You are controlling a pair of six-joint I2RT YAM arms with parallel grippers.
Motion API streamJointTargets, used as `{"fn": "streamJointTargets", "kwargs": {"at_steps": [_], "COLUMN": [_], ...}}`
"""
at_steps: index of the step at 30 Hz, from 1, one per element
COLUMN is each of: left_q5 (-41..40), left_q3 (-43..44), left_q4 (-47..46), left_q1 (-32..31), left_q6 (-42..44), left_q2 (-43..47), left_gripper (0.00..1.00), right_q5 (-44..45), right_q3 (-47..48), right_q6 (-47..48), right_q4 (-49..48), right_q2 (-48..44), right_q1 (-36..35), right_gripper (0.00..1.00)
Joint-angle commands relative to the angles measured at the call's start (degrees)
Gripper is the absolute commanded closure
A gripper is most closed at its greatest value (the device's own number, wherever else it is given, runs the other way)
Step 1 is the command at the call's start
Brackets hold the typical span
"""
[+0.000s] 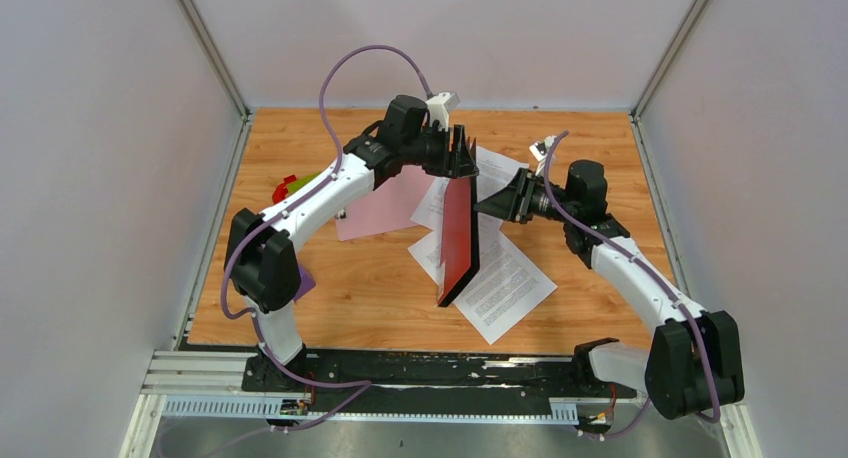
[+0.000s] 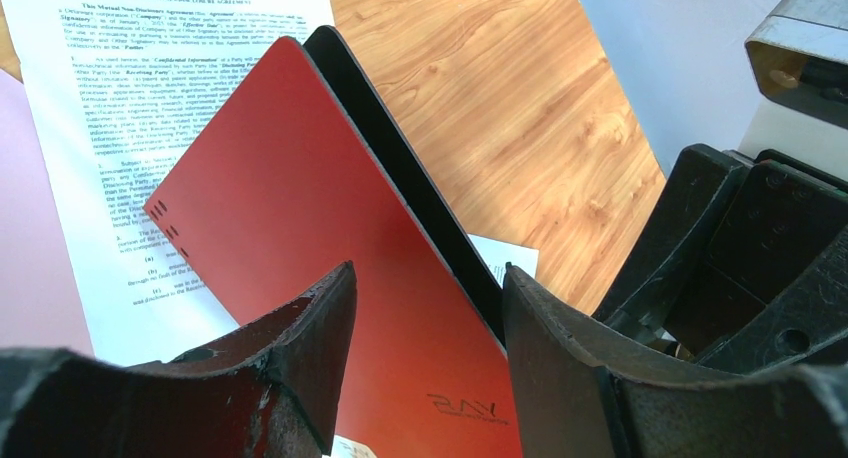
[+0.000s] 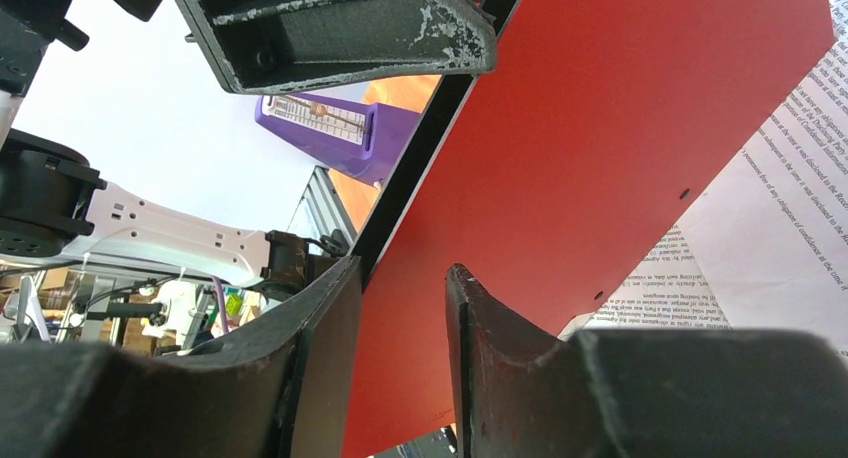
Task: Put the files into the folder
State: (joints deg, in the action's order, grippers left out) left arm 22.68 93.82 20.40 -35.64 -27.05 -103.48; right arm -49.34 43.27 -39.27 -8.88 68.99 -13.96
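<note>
The red folder (image 1: 460,233) with a black back stands on edge in the middle of the table, leaning over the files. One printed white sheet (image 1: 505,278) lies under and to the right of it, and another sheet (image 1: 500,168) lies behind it. My left gripper (image 1: 463,156) is opening around the folder's top far edge. In the left wrist view the folder (image 2: 290,208) runs slantwise between my wide-set jaws (image 2: 427,270), with a sheet (image 2: 120,98) beyond. My right gripper (image 1: 482,204) straddles the folder (image 3: 600,148) from the right. Red cover fills the gap at that gripper (image 3: 403,266), so contact is unclear.
A pink sheet (image 1: 385,206) lies left of the folder under the left arm. A purple object (image 1: 303,278) sits by the left arm's elbow, with red and green items (image 1: 285,188) at the table's left edge. White walls enclose the wooden table (image 1: 600,148).
</note>
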Motion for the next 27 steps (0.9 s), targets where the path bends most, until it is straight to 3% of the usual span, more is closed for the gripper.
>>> {"fn": "streamJointTargets", "kwargs": {"at_steps": [1, 17, 27], "left_q5": [-3.7, -3.3, -4.4], "left_q3": [0.0, -1.7, -1.5], "left_q4": [3.4, 4.1, 6.5], "left_q1": [0.4, 0.4, 0.5], "left_q6": [2.4, 4.3, 5.5], "left_q2": [1.8, 4.1, 3.9], "left_gripper": [0.37, 0.30, 0.32], "right_q5": [2.1, 12.7, 17.7], "right_q3": [2.8, 6.2, 7.5], "right_q6": [3.5, 12.7, 16.1], "right_q4": [5.9, 23.4, 29.4], "right_q2": [0.3, 0.4, 1.4], "right_q1": [-0.3, -0.3, -0.3], "right_gripper": [0.64, 0.67, 0.68]}}
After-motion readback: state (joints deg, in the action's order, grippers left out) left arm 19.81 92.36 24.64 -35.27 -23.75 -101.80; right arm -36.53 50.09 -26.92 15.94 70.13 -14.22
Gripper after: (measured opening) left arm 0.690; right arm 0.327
